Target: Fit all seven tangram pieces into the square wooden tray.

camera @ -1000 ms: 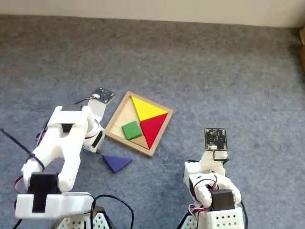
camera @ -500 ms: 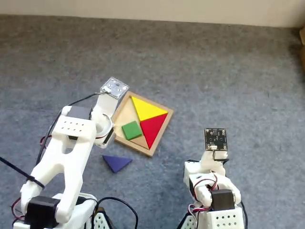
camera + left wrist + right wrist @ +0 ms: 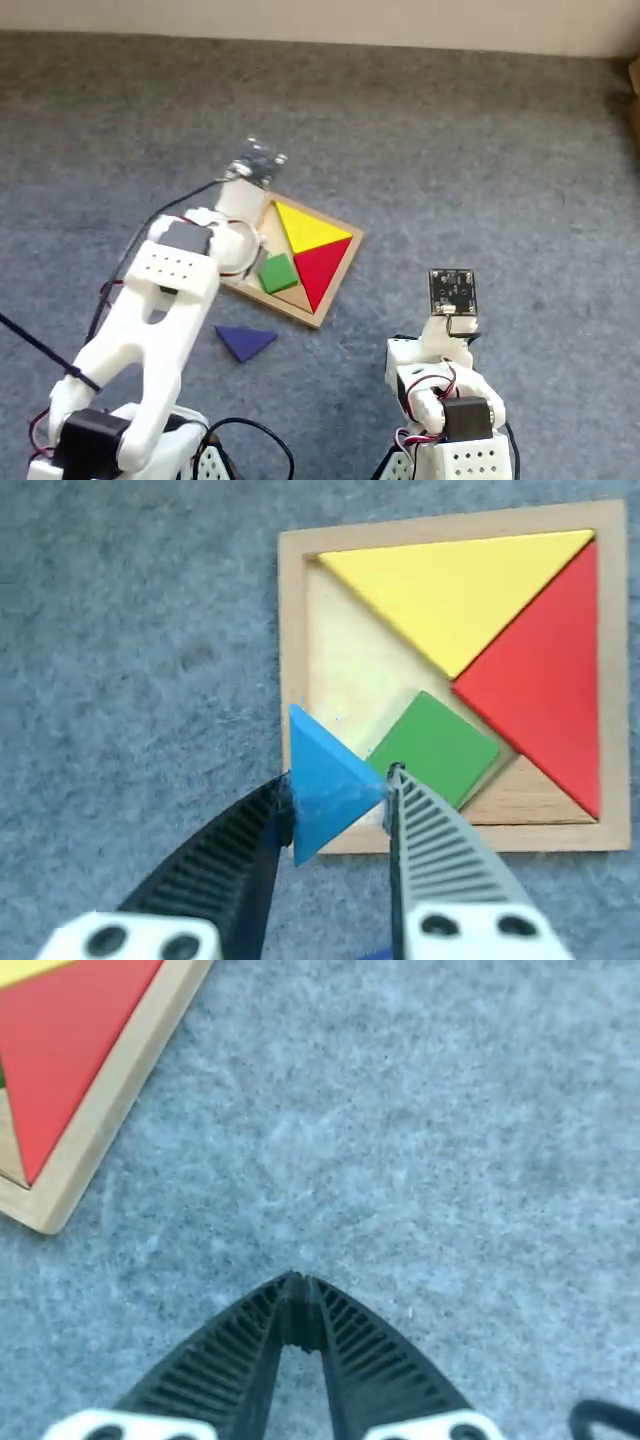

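Blue triangle (image 3: 325,798) is clamped betw. the fingers of the left gripper (image 3: 338,780), pinched across its sides so the flat face stays level w/ the tray (image 3: 291,630). It overlaps the tray's rim on the side nearest the green square (image 3: 435,750), one tip over bare wood. Whether it touches the rim or hangs above it: can't tell. Probable reason for the grip is that the piece can go down flat into the open gap.

Inside the tray, yellow triangle (image 3: 455,590) and red triangle (image 3: 545,690) fill the half farthest from the gripper, short edges touching. Green sq. sits tilted, one corner meeting them.

Indigo triangle (image 3: 243,340) lies on the grey carpet (image 3: 450,1160) just outside the tray, not yet placed.

Right gripper (image 3: 297,1295) is closed on nothing, low over carpet off one tray corner — prob. parked out of the left arm's way.
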Controlling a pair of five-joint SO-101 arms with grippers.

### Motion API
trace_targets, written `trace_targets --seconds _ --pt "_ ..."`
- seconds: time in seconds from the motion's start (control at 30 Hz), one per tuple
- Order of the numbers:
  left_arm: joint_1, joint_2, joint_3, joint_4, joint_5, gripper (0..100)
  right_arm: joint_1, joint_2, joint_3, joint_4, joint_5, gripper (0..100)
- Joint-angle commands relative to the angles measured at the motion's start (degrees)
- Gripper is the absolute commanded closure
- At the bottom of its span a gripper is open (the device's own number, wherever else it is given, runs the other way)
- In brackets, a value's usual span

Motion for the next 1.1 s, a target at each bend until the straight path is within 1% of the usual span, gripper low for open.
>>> trace_targets --seconds 0.0,0.23,0.4,0.67,0.7,0.83,1.07 --pt "2.3 2.5 -6.2 -0.9 0.4 89 0.3 -0.9 5.9 0.8 0.5 99.1" --pt "1.5 20.4 -18.9 -0.4 0.4 89 0.3 -1.0 5.9 0.8 0.5 99.1" --pt "1.6 26.9 -22.9 -0.4 0.5 89 0.3 -1.0 5.9 0.8 0.5 99.1" --pt "1.7 28.2 -23.0 -0.1 0.6 88 0.3 -1.0 5.9 0.8 0.5 99.1" --pt "1.7 28.2 -23.2 0.8 0.9 86 0.3 -1.0 5.9 0.8 0.5 99.1" --pt "1.3 28.0 -23.3 1.6 5.8 78 0.3 -1.0 5.9 0.8 0.5 99.1" --pt "1.2 27.7 -23.4 2.3 6.0 77 0.3 -1.0 5.9 0.8 0.5 99.1"
